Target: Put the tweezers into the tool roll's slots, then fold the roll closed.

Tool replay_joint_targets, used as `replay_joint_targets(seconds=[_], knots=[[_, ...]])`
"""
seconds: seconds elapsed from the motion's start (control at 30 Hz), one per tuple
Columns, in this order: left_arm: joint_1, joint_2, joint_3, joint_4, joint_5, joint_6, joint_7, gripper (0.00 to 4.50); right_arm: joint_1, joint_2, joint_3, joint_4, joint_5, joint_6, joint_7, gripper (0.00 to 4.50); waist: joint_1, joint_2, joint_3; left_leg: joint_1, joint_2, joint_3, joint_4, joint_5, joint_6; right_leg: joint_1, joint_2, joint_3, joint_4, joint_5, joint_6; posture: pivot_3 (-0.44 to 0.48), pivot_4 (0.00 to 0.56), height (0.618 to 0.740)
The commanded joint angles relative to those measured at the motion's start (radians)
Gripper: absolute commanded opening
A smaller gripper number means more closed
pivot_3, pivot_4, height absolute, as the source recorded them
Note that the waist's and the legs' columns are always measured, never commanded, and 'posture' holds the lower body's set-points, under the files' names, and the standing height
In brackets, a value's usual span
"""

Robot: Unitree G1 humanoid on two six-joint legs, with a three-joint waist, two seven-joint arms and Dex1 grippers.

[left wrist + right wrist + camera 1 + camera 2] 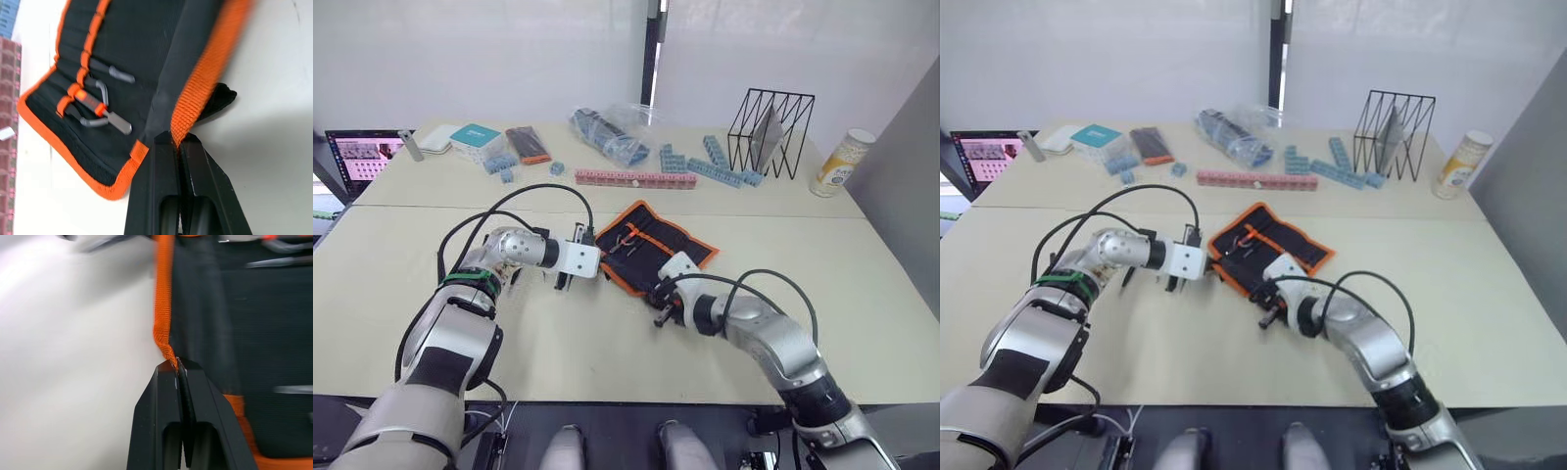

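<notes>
Both grippers are pinched shut on the orange trim of the tool roll, the left gripper at its near-left corner and the right gripper on the near edge, the roll lying open at mid-table with tweezers tucked in its slots toward 12 o'clock. If the two pulls are uneven, I'd worry the thin trim slips free or the tweezers slide out. I can't count all five tweezers, and the arms hide the roll's near edge.
</notes>
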Motion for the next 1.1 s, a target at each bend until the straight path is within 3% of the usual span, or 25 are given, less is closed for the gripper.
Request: replay_joint_targets(seconds=[0.03,0.23,0.33,0.5,0.6,0.7,0.87,0.9,1.1], knots=[[-0.019,0.035,0.010,-0.017,-0.009,0.013,-0.008,0.03,0.024,0.002,-0.031,-0.053,0.040,0.040,0.019,0.00,0.000,0.000,0.000,0.000,0.000,0.000,0.000,0.000,0.000,0.000,0.000,0.000,0.000,0.000,0.000,0.000,0.150,0.740],[-0.011,0.032,0.069,-0.026,-0.118,0.071,-0.206,0.03,0.039,0.022,-0.027,-0.029,0.032,0.051,0.000,0.00,-0.003,0.000,0.000,0.001,0.000,0.000,0.001,0.000,0.000,0.000,0.000,0.000,0.001,0.000,0.000,0.000,0.150,0.740],[-0.015,0.033,0.108,-0.038,-0.177,0.135,-0.295,0.85,0.033,0.032,-0.035,-0.017,0.034,0.061,-0.005,0.00,-0.008,0.000,0.000,0.001,0.000,0.000,0.001,0.000,0.000,0.000,0.000,0.000,0.003,0.000,-0.001,0.000,0.150,0.740],[-0.005,0.083,0.164,-0.076,-0.271,0.208,-0.477,2.45,0.030,0.002,-0.101,-0.092,0.145,0.127,0.076,1.53,-0.011,0.000,0.000,0.002,0.000,0.000,0.001,0.000,0.000,-0.001,0.000,0.000,0.007,-0.002,-0.001,0.000,0.150,0.740],[-0.011,0.069,0.288,-0.123,-0.444,0.398,-0.625,3.43,0.028,-0.015,-0.170,-0.151,0.198,0.141,0.087,2.53,-0.009,0.000,0.000,0.001,0.000,0.000,0.001,0.000,0.000,-0.001,0.000,0.000,0.007,-0.002,-0.001,0.000,0.150,0.740],[0.006,0.054,0.379,-0.202,-0.568,0.561,-0.674,4.47,0.020,-0.008,-0.276,-0.189,0.289,0.168,0.087,3.59,-0.008,0.000,0.000,0.001,0.000,-0.001,0.001,0.000,0.000,0.000,0.000,-0.001,0.007,-0.003,-0.001,0.000,0.150,0.740],[0.080,-0.009,0.430,-0.426,-0.678,0.841,-0.596,4.47,-0.011,0.014,-0.323,-0.161,0.309,0.150,0.047,3.59,-0.011,0.000,0.000,0.003,0.000,-0.001,0.001,0.000,0.000,0.000,0.000,0.000,0.008,-0.003,-0.001,0.000,0.150,0.740],[0.097,-0.027,0.419,-0.463,-0.674,0.876,-0.568,3.93,-0.020,0.024,-0.313,-0.134,0.286,0.133,0.033,2.99,-0.012,0.000,0.000,0.004,0.000,-0.001,0.001,0.000,0.000,0.000,0.000,0.000,0.009,-0.003,-0.001,0.000,0.150,0.740],[0.172,-0.098,0.324,-0.534,-0.566,0.925,-0.393,2.06,-0.047,0.072,-0.194,0.026,0.125,-0.010,-0.016,1.05,-0.014,0.000,0.000,0.006,0.000,0.000,0.001,0.000,0.000,0.001,0.001,0.000,0.010,-0.003,-0.002,0.000,0.150,0.740]])
